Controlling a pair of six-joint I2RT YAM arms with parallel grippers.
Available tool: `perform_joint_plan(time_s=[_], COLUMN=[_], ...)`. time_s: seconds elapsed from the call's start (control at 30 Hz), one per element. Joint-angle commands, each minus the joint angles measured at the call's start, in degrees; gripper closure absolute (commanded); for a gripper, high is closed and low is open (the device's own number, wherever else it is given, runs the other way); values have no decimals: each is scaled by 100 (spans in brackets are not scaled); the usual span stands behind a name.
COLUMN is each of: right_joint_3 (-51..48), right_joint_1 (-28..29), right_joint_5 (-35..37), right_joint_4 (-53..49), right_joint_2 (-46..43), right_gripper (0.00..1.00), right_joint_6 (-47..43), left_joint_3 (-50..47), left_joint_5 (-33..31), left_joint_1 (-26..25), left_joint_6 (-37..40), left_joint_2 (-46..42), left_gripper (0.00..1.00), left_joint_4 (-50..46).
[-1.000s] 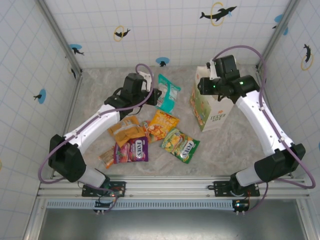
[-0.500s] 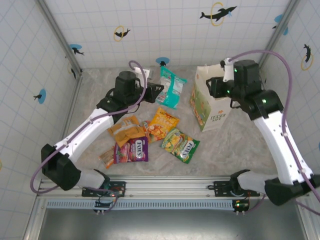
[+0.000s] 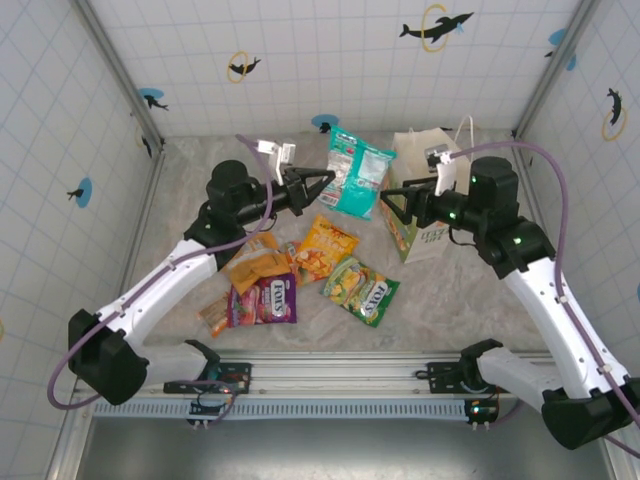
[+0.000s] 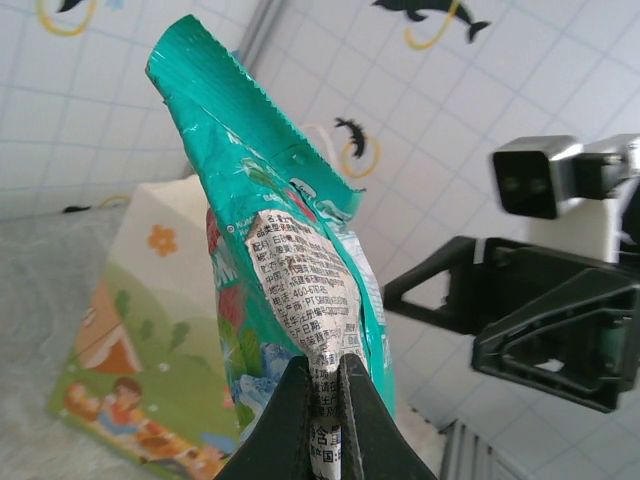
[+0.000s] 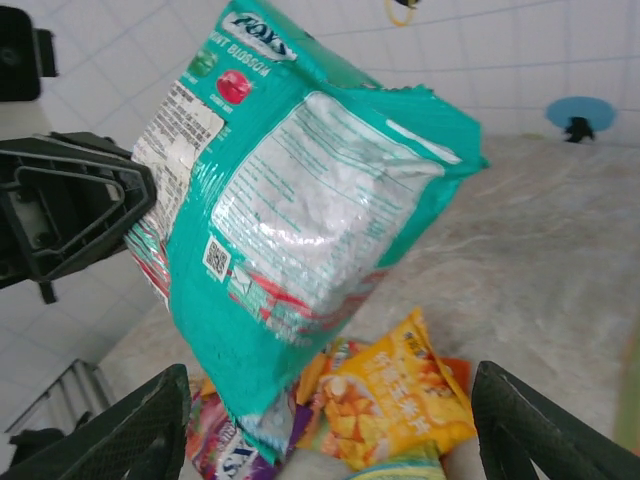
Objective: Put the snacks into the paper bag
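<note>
My left gripper [image 3: 320, 186] [image 4: 323, 385] is shut on the left edge of a teal snack packet [image 3: 358, 172] [image 4: 270, 230], holding it in the air just left of the paper bag [image 3: 432, 222] [image 4: 130, 330]. The white bag with its cartoon print stands upright at the back right. My right gripper [image 3: 393, 206] [image 5: 335, 430] is open, close to the hanging teal packet [image 5: 300, 200], nothing between its fingers. On the table lie yellow [image 3: 325, 250] [image 5: 400, 400], green [image 3: 362, 290], purple [image 3: 265, 300] and orange [image 3: 252, 262] snacks and a slim bar wrapper [image 3: 212, 315].
Tiled walls with metal corner posts close in the marble tabletop on three sides. The loose packets cluster at centre left in front of the arm bases. Bare tabletop lies right of the bag and along the back wall.
My left gripper has lifted the teal packet up and rightward toward the bag. The right arm has swung from over the bag to its left front, and its jaws have spread wider.
</note>
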Motion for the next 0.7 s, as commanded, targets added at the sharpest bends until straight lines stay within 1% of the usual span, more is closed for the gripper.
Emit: perform_joint_plan(time_s=[0.0,0.13,0.2,0.23,0.27,0.33,0.37,0.5,0.57,0.67], right_joint_3=[-199,-366,-414,-450,-486,-519,-520,-571,-622,-711], right_joint_1=[-12,-37,-37,-37,-44,-62,-72,-171,-263,-418], right_joint_5=[-953,-1495,-1710,-1781,-1846,-1911,-1935,-2043,-2018,-1976], right_joint_4=[1170,1950,2225,2359,2471,2561,2565,2662,2843,2969], right_joint_2=[46,204,267,282,301,332,363,351,278,148], right_gripper=[25,26,28,31,39,47,52,73,82,90], right_joint_6=[413,808,931,977,1006,1039,1045,1092,1189,1255], left_joint_3=[-206,-290,-276,-266,-246,-259,-273,-292,-236,-177], left_joint_5=[676,912,954,1002,1074,1153,1176,1075,927,735], left_joint_1=[5,-7,-11,-6,-16,-27,-34,-33,-32,-32], left_joint_6=[-596,-821,-835,-835,-834,-826,-805,-619,-505,-313], left_joint_2=[-183,-130,-102,-91,-61,-30,-16,53,80,118], left_gripper=[100,100,100,100,100,100,100,100,100,90], left_joint_4=[1489,1946,1962,1980,1972,2009,2024,1830,1594,1283])
